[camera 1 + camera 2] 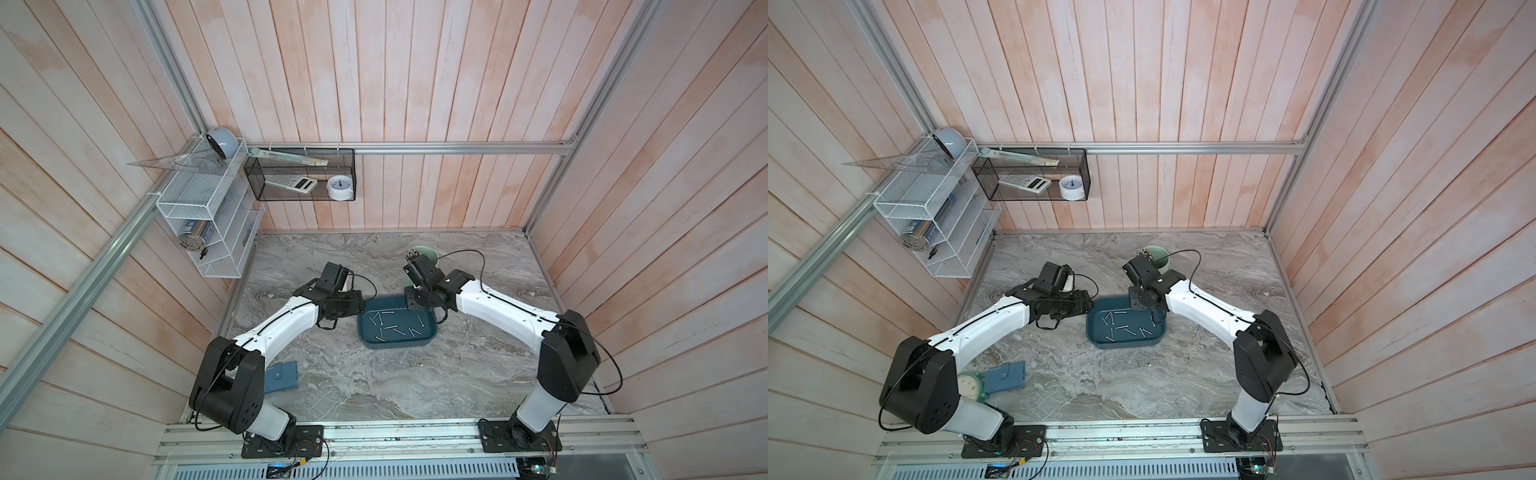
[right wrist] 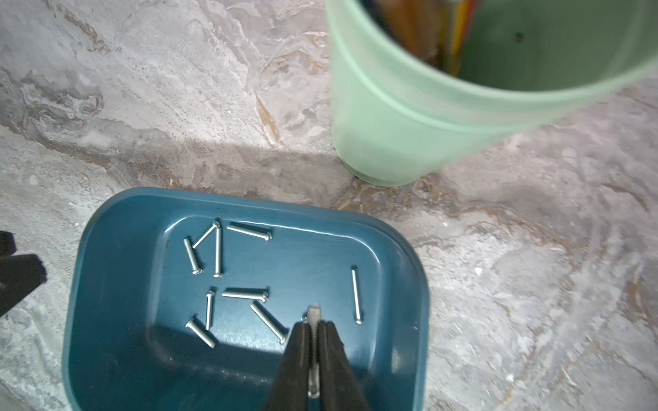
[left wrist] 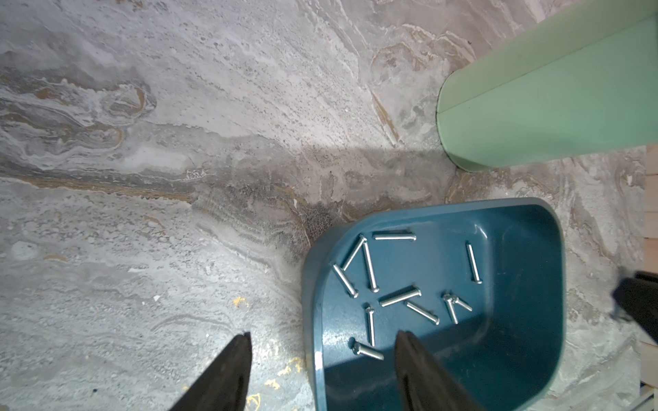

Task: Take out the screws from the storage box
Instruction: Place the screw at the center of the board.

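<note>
The storage box [image 1: 360, 328] [image 1: 1089, 328] is a dark teal tray in the middle of the marble table, with several silver screws [image 1: 392, 327] [image 1: 1121, 327] [image 3: 398, 297] [image 2: 245, 294] scattered on its floor. My right gripper [image 2: 313, 322] hangs over the tray's right part, shut on one screw [image 2: 314, 313] that lies lengthwise between the fingers, its tip poking out. My left gripper [image 3: 322, 334] is open at the tray's left edge. One of its fingers is over the table and one is above the storage box [image 3: 516, 284], with the rim between them untouched.
A pale green cup [image 1: 428, 253] [image 2: 409, 135] with sticks in it stands just behind the tray. A blue-grey case [image 1: 1005, 376] lies at the front left near the left arm's base. Wire shelves [image 1: 208, 216] hang on the left wall.
</note>
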### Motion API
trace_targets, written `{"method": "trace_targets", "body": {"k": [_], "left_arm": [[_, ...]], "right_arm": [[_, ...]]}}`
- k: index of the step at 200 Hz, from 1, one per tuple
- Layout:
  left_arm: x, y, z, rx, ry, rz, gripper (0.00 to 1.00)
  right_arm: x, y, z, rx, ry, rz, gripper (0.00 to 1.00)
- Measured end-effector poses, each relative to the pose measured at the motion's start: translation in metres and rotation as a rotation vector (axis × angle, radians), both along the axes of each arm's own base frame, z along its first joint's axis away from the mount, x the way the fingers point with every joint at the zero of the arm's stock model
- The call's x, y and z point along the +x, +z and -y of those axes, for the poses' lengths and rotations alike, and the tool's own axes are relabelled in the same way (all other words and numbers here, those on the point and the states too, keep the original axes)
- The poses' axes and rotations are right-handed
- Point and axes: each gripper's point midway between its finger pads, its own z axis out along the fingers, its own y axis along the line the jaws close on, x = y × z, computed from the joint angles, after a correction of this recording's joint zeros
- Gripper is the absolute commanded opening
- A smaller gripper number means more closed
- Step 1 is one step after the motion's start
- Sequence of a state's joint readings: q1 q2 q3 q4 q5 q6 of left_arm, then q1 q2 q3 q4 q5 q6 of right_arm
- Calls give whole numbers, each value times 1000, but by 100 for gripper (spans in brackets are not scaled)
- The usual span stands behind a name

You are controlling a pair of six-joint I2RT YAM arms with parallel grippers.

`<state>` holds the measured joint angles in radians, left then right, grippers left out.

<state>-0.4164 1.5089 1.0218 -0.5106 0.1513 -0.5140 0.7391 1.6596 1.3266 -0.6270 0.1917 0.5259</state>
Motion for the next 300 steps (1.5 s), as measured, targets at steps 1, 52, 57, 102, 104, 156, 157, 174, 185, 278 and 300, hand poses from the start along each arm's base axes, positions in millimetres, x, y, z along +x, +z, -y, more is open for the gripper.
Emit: {"method": "trace_targets", "body": {"k": [1,52,57,102,104,156,157,174,185,278,300], "left_arm": [[0,0,0,0,0,0,69],[-4,-3,-1,23,-6,-13,69],[-5,-3,-2,26,-4,-14,69],[-5,-3,-6,48,3,-16,69],[-5,-3,-6,48,3,-16,69],[-3,-2,-8,61,8,-11,69],[-3,-2,-8,61,7,-10,69],[-3,-2,-8,63,9,-10,69],[-3,-2,-8,64,9,-10,69],[-3,-2,-8,65,6,-8,69],[-3,-2,-8,65,6,-8,70]], "right_arm": [[0,1,2,1,-6,2,8],[-11,0,75,-23,-179,45,9],[-12,-1,82,-22,-193,46,9],[-10,-22,139,-3,-358,16,10],[-10,-24,140,-3,-362,12,10],[-15,-81,139,-22,-364,-158,10],[-15,-82,139,-23,-363,-160,10],[-18,-98,137,-39,-349,-212,10],[-20,-106,137,-60,-343,-248,10],[-16,-127,133,-72,-339,-298,17],[-16,-127,133,-64,-343,-300,21]]}}
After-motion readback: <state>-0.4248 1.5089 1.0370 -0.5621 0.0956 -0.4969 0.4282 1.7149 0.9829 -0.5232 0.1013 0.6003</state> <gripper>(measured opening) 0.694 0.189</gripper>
